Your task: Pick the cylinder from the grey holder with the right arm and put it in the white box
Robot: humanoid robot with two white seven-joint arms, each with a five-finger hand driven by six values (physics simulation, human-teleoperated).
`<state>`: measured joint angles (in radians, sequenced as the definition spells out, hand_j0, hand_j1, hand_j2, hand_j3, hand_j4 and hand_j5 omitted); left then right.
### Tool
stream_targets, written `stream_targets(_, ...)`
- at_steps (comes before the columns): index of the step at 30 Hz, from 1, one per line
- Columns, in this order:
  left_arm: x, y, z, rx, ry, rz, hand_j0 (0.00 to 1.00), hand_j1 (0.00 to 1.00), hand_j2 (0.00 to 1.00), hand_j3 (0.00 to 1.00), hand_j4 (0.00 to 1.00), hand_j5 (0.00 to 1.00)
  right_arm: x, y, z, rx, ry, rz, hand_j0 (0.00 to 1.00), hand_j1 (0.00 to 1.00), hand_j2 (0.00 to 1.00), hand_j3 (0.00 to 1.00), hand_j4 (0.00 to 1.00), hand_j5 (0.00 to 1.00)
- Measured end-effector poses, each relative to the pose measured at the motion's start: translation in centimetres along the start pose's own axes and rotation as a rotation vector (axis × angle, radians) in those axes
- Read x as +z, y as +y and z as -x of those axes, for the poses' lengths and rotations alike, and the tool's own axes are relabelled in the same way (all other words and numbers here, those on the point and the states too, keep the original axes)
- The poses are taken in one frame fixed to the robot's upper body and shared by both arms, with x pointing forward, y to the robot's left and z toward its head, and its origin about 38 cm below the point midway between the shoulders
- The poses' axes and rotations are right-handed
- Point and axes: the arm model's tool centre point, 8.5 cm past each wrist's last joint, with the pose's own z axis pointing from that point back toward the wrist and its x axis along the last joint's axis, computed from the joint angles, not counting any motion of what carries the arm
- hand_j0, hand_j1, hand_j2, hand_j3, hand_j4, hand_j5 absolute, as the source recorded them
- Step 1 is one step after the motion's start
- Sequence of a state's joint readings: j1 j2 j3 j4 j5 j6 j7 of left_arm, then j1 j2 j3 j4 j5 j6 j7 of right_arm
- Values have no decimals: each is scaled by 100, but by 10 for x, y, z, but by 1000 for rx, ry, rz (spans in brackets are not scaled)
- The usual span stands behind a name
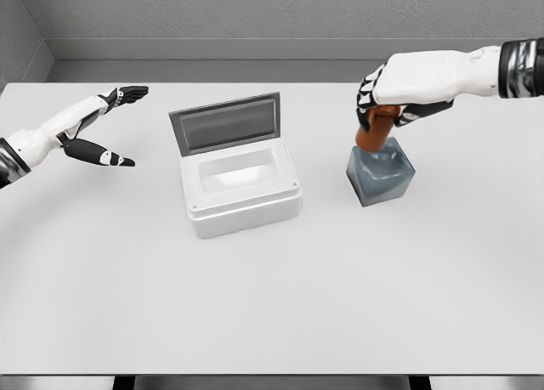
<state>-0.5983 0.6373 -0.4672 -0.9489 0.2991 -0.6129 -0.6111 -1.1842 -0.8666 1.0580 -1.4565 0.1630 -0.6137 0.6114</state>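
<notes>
My right hand (387,88) is wrapped round the top of the rigid, smooth rust-orange cylinder (374,135), its base lifted out of and just above the translucent grey block holder (382,174) at three o'clock of the open-lidded white box (242,195); probably light, possibly slippery.

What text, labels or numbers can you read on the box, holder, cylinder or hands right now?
None. No readable text in the head view:
white box and its open lid: plain.
grey holder: no marking.
cylinder, gripped by the right hand: plain orange-brown.
left hand, open: no lettering.
</notes>
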Motion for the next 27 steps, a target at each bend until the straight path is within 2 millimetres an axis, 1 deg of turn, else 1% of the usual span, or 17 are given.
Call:
stream_targets(3,0,0,0,0,0,0,100,100,100,100,100,100,-3,-7,-4,11,-15,12,45,45,45,45,45,45)
stream_targets(13,0,-1,0,0,1,2,100,100,100,100,100,100,-11,-15,-12,22,-49,30,44,44,44,44,44,44)
stream_targets(20,0,-1,0,0,0,5,100,100,100,100,100,100,-21,-19,-18,27,-77,40,43,43,43,43,43,43)
stream_targets(27,3,1,1,-4,6,2,100,100,100,100,100,100,-24,-24,-21,36,-90,48,43,43,43,43,43,43)
